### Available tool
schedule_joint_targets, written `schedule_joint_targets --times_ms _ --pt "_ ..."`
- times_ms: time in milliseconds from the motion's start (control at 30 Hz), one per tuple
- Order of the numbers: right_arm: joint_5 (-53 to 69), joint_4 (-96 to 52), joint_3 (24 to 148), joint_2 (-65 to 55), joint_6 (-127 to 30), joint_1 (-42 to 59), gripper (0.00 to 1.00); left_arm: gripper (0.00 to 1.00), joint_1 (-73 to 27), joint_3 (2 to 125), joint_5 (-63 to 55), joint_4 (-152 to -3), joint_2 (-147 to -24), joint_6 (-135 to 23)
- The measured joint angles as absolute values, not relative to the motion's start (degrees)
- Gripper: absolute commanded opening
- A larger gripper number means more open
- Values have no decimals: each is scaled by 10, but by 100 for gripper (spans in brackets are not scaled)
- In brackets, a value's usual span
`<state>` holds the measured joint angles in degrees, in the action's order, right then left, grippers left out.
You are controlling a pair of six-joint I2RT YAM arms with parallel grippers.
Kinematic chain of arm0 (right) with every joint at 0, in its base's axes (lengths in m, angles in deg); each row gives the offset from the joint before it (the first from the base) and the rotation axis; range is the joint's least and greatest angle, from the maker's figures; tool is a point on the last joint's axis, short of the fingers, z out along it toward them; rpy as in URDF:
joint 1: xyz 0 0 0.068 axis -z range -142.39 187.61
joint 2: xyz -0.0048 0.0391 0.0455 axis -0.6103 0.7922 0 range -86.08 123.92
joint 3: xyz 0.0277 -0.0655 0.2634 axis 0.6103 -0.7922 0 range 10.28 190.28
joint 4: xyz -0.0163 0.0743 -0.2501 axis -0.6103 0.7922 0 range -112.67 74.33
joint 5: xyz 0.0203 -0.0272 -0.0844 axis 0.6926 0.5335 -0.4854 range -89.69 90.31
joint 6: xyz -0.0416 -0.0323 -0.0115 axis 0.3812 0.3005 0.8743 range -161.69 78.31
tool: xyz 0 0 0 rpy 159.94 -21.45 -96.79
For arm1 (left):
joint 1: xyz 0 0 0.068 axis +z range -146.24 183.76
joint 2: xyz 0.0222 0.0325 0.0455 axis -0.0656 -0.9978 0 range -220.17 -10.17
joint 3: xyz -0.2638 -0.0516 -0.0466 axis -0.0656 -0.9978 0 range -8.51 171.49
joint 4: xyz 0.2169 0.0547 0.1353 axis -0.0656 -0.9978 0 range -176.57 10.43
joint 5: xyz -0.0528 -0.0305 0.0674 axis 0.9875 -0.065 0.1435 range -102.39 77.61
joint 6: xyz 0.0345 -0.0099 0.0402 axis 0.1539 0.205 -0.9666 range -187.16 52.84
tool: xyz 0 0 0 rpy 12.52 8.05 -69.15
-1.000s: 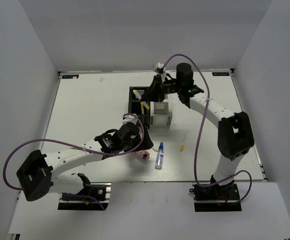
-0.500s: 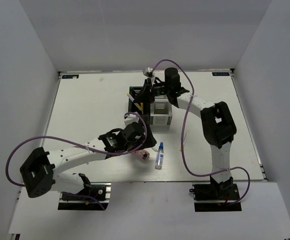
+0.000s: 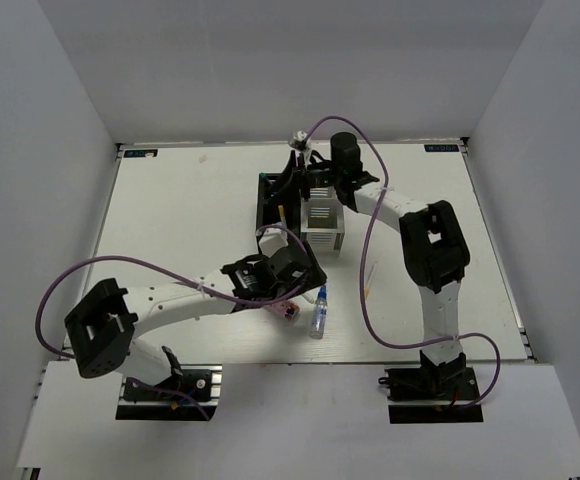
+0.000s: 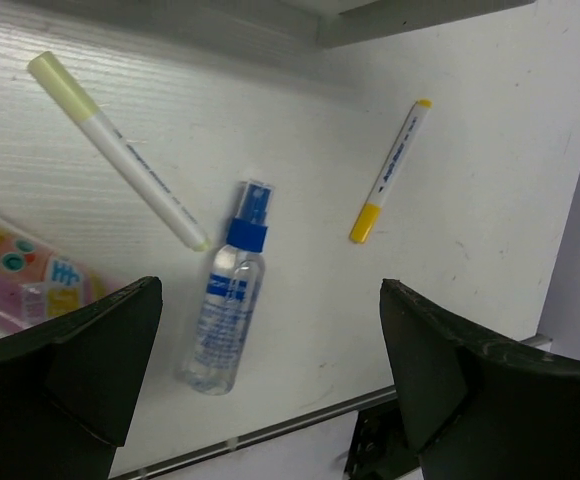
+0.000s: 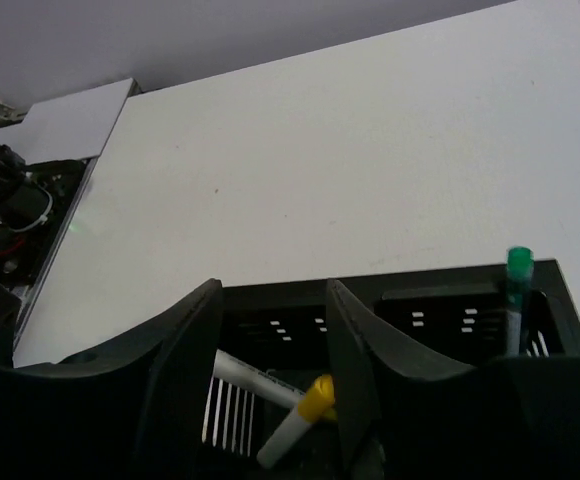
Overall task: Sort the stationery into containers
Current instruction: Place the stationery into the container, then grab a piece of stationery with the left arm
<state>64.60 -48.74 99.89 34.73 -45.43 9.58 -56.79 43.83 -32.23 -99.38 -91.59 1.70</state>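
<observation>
Top view: right hand [image 3: 290, 188] over the black cups [image 3: 268, 205] at 12 o'clock; left hand [image 3: 305, 282] above the bottle [image 3: 317, 318] near 6.

Left wrist: hand released wide. The bottle's cap points to 1 o'clock, base to 7. Next, probably, lower and clench across it.

Right wrist: hand parted, empty. A yellow-tipped pen [image 5: 290, 425] lies in a cup.

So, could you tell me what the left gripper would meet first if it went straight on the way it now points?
Most likely the small clear spray bottle with the blue cap, lying on the white table almost centred between the jaws of the open left gripper, though depth is unclear.
</observation>
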Motion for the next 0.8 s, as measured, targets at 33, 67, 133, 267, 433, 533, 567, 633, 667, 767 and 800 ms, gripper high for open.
schedule_joint_targets --times_ms 33,67,133,267,433,533,567,633,667,767,800 --pt "647 -490 995 343 -469 101 48 100 -572 449 -331 -996 -924 25" --pt "648 -492 993 337 -485 108 25 100 -576 458 -340 -999 -932 37" --pt "642 -493 987 315 -519 129 0 100 -584 474 -360 -1009 -944 63" --pt "623 -439 982 229 -545 202 0 93 -598 510 -403 -1045 -971 120" --pt "621 -203 982 97 -438 322 64 79 -606 626 -438 -1161 -1060 207" --pt "602 -55 947 33 -319 352 72 66 -612 651 -445 -1210 -1093 262" --pt "592 -17 922 11 -288 354 72 62 -614 650 -445 -1227 -1098 277" --pt "578 39 866 -27 -243 363 61 58 -617 646 -446 -1247 -1102 303" --pt "574 63 833 -45 -227 371 56 57 -618 644 -447 -1255 -1102 315" --pt "565 115 749 -80 -197 411 47 57 -619 644 -449 -1277 -1102 339" --pt "563 129 726 -88 -191 425 45 57 -619 645 -451 -1286 -1102 345"
